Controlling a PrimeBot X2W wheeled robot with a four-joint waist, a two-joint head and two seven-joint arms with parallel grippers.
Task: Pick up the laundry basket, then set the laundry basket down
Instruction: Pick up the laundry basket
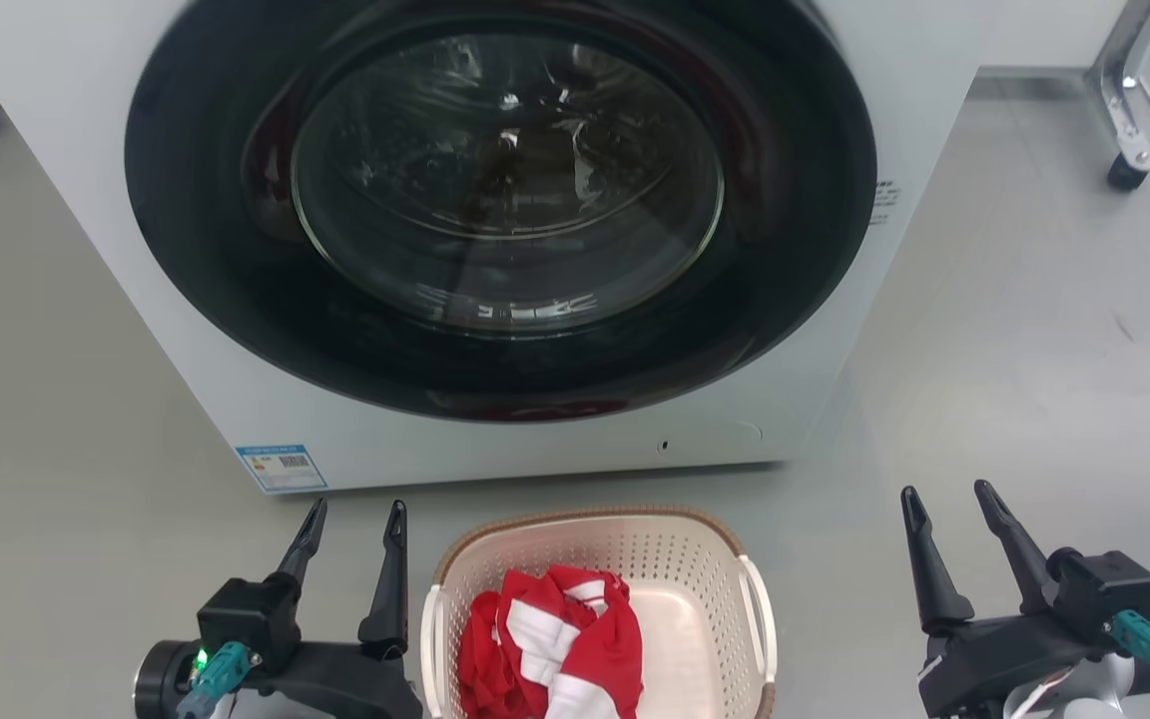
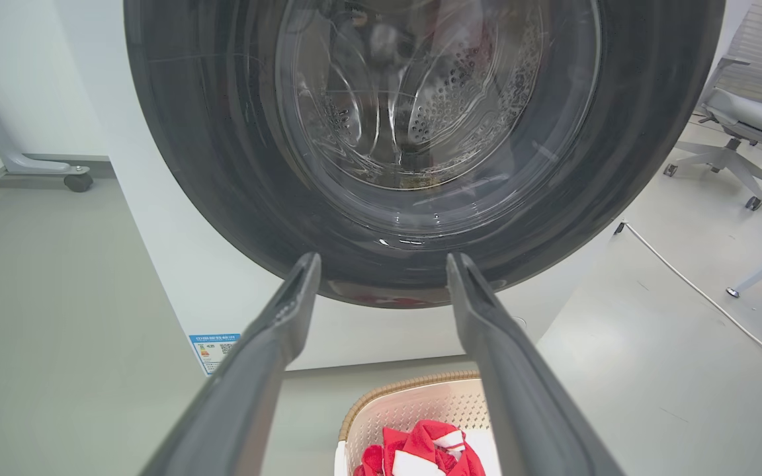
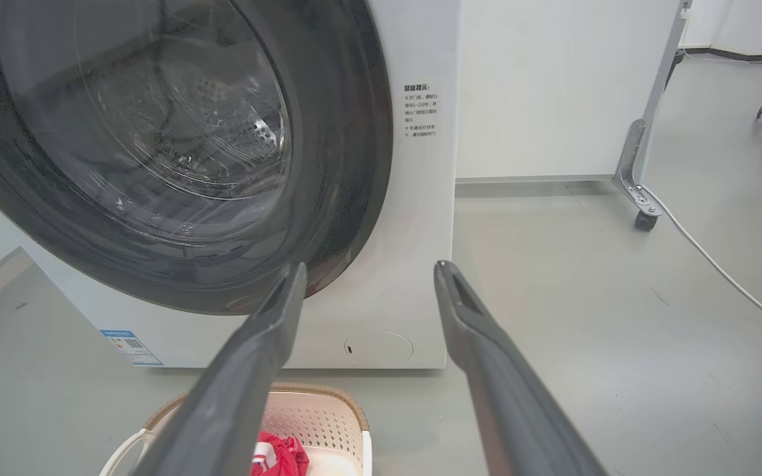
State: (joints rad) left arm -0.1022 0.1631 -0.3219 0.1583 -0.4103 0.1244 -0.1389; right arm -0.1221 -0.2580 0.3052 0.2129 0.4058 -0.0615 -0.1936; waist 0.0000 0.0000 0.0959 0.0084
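Beside laundry basket (image 1: 695, 569) | left hand (image 1: 355, 509) parted, empty | right hand (image 1: 946, 491) likewise

The laundry basket (image 1: 635, 559) (cloth (image 1: 555, 639) inside) sits before the washing machine (image 1: 495, 449).

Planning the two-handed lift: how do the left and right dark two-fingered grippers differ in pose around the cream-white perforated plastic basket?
The left gripper sits close beside the cream-white perforated laundry basket, its inner finger almost at the left handle; the right gripper stands well off the right handle, grey floor between. The left gripper's fingers lean rightward in the head view, the right gripper's leftward. Both are open and empty.
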